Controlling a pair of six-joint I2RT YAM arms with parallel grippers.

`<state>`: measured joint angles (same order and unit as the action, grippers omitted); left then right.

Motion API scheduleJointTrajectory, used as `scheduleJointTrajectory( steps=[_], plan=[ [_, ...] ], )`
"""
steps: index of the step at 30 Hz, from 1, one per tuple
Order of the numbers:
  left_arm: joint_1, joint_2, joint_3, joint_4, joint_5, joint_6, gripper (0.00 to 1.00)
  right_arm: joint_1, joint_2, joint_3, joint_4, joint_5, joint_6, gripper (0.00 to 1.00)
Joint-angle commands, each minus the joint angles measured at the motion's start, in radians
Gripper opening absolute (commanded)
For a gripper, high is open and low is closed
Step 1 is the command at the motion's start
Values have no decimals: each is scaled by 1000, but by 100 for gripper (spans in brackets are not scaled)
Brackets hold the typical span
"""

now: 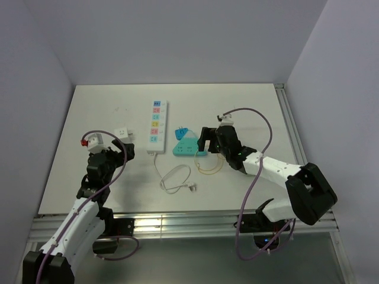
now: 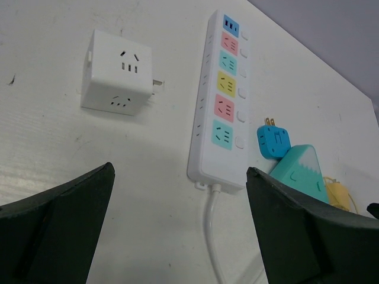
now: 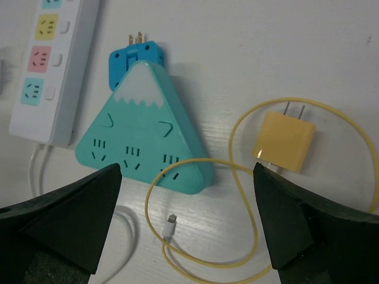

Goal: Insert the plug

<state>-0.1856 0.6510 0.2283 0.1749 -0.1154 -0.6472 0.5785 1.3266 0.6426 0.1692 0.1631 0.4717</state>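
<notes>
While both arms hover over the white surface [image 1: 249,106], I note neither grips anything: the left hand [image 1: 113,149] has its fingers [image 2: 59,231] spread wide, and the right hand [image 1: 204,140] is equally wide, fingers [image 3: 308,231] framing part of a yellow cable. Several pronged things lie out; which one the task means I cannot tell. Nearest the right hand is a yellow plug [image 3: 284,141]: small, squarish, flat on the surface, two metal prongs pointing away from the wrist camera, well apart from any socket. A thin yellow cable [image 3: 237,177] loops around it and ends in a small white connector [image 3: 170,223]. Just left of it sits a teal mountain-shaped adapter [image 3: 142,130] with a white snow-cap top and sockets along its lower edge; a blue adapter [image 3: 137,56] with two prongs pokes out from under its peak, touching it. The power strip [image 1: 156,121] lies lengthwise at mid-surface, white, with a row of coloured sockets in blue, pink, teal and yellow, all vacant; its white cord [image 1: 174,177] curls towards the near edge. Ahead of the left hand, a white cube adapter [image 2: 116,72] rests left of the strip and apart from it, prongs facing the strip.
</notes>
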Motion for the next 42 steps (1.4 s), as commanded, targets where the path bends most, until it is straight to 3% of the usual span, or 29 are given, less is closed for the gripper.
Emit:
scheduleJointTrajectory(
  steps=[1,10,16,21,26,29,33,42],
  plan=[
    [-11,7,31,43,26,20,99,49,35,75,-2,-28,-54,99],
    [-49,50,52,51,36,34,100,132,112,158,-37,-20,-70,99],
    [-132,206,198,5,-12,101,100,142,126,223,-106,44,-71,99],
    [-133,334,282,-55,-192,14,99,142,111,184,-67,47,-70,99],
    [-78,357,348,-78,-216,-29,99,141,109,155,-50,46,-77,98],
    [15,409,428,-199,-179,-51,100,141,103,135,-36,32,-79,98],
    [104,496,473,-232,-173,-46,100,141,108,134,-19,20,-74,99],
    [104,699,626,-282,-187,1,100,141,112,135,-14,6,-74,98]
  ],
)
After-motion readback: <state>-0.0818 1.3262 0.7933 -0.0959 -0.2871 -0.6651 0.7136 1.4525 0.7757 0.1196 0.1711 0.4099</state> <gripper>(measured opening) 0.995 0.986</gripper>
